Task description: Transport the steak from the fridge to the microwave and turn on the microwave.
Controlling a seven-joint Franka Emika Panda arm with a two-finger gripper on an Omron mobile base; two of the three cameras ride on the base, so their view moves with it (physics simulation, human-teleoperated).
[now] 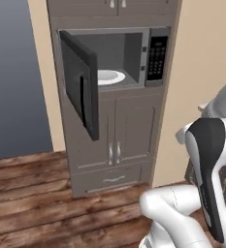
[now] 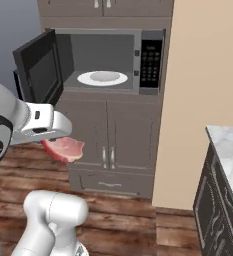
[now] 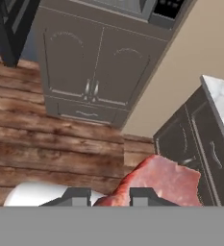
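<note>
Wood flooring runs up to the cabinet holding the microwave, door swung open, keypad writing unreadable, while the gripper clamps the steak low, left of it.

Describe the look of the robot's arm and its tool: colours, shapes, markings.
The arm is glossy white, built of fat rounded links, with a dark, near-black curved cover at a joint. A small light grey round mark sits on the near-black joint cover at the left edge of the right base view. The tool has a white boxy body with a small dark square on its side, and two small dark grey, blocky fingertips. No cables are visible.
</note>
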